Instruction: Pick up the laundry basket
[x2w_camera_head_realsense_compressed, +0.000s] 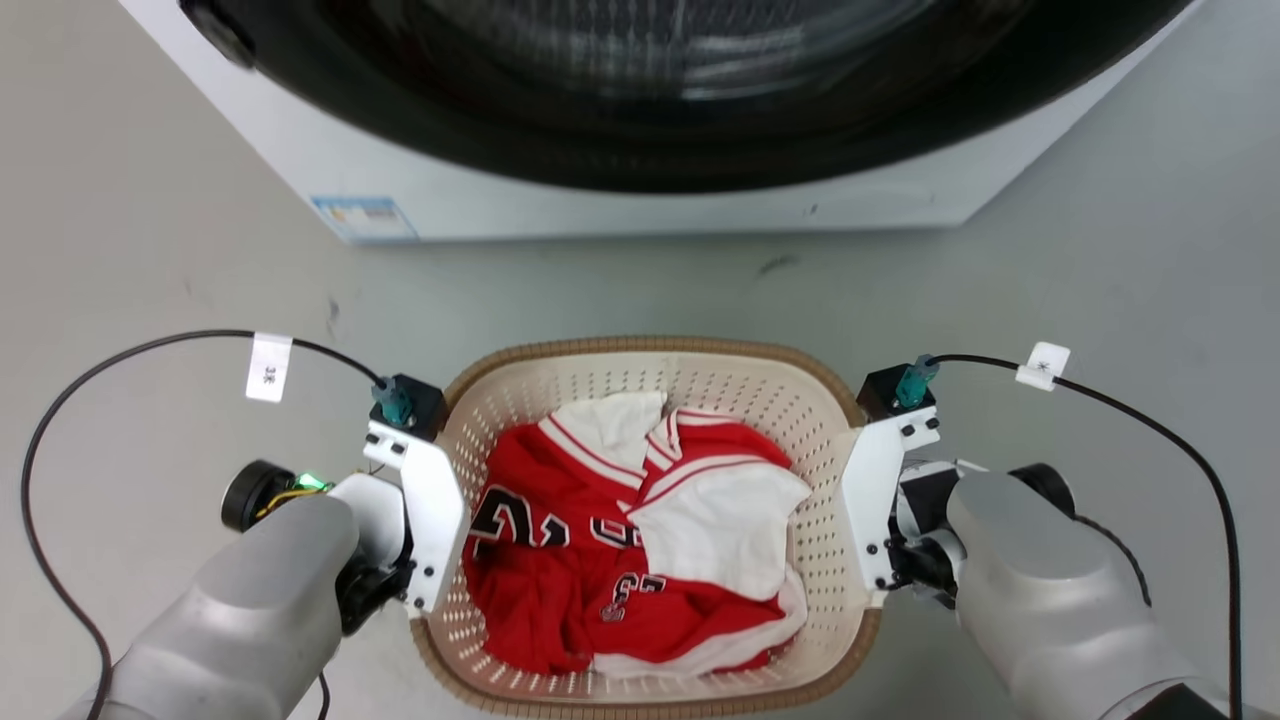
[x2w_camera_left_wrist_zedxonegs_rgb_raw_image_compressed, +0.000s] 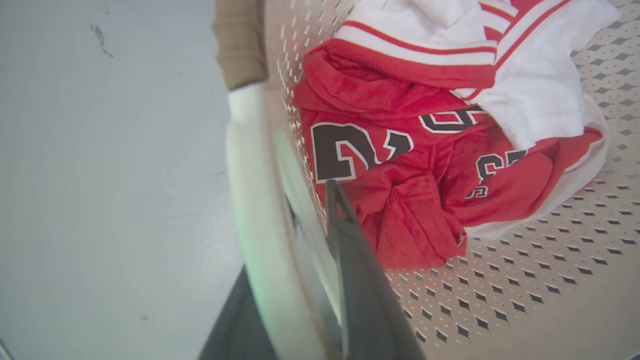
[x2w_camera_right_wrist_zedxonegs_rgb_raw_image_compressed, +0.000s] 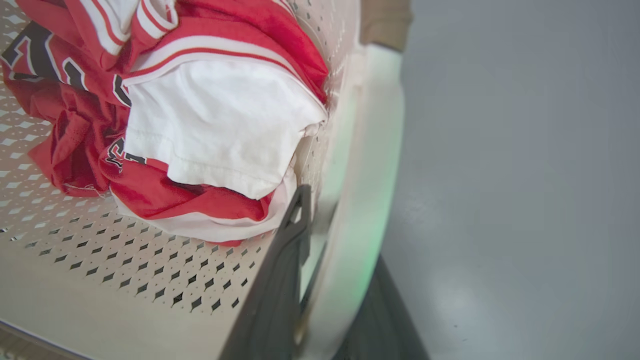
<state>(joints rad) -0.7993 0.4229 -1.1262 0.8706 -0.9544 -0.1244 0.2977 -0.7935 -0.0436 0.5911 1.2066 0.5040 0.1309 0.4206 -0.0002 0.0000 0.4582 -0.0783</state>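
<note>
The laundry basket, cream perforated plastic with a brown rim, sits between my two arms and holds a red and white jersey. My left gripper is shut on the basket's left side. In the left wrist view one dark finger lies inside the wall and the other outside the white handle. My right gripper is shut on the right side the same way, with the inner finger against the wall and the white handle clamped. Whether the basket is off the floor, I cannot tell.
A white washing machine with a dark round door stands close behind the basket. Grey floor spreads to both sides. Black cables loop from each wrist over the floor.
</note>
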